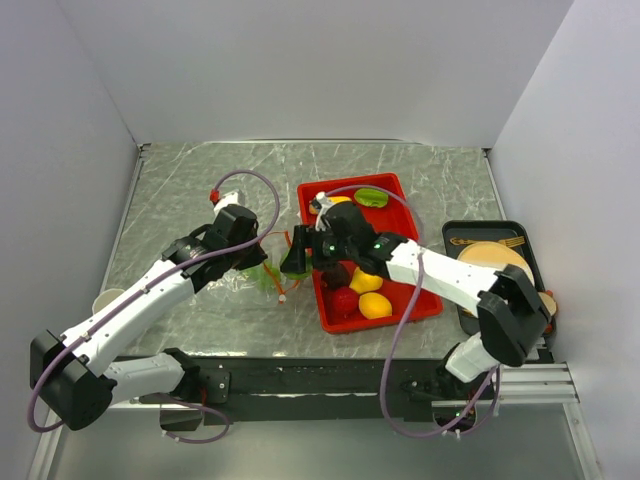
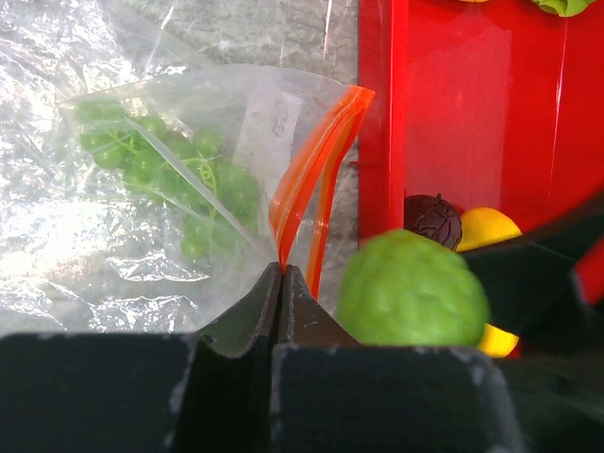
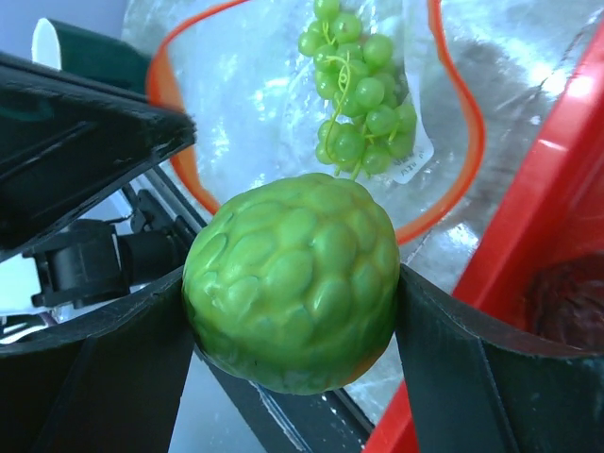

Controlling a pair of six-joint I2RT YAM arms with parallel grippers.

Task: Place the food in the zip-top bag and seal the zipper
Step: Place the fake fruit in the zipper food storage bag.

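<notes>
My left gripper (image 2: pixel 282 269) is shut on the orange-red zipper (image 2: pixel 316 165) of the clear zip-top bag (image 2: pixel 170 226) and holds its mouth open. A bunch of green grapes (image 2: pixel 160 165) lies inside the bag. My right gripper (image 3: pixel 293 283) is shut on a bumpy green fruit (image 3: pixel 293 278) just above the bag's open mouth (image 3: pixel 245 104), left of the red tray (image 3: pixel 557 217). Seen from above, the two grippers (image 1: pixel 262 262) (image 1: pixel 297 262) are close together. Yellow (image 1: pixel 375 305), red (image 1: pixel 345 300) and green (image 1: pixel 372 197) food lies in the tray (image 1: pixel 425 305).
A black tray (image 1: pixel 455 232) with a tan plate (image 1: pixel 490 257) and wooden cutlery stands at the right edge. A paper cup (image 1: pixel 108 298) stands at the left edge. White walls enclose the table on three sides.
</notes>
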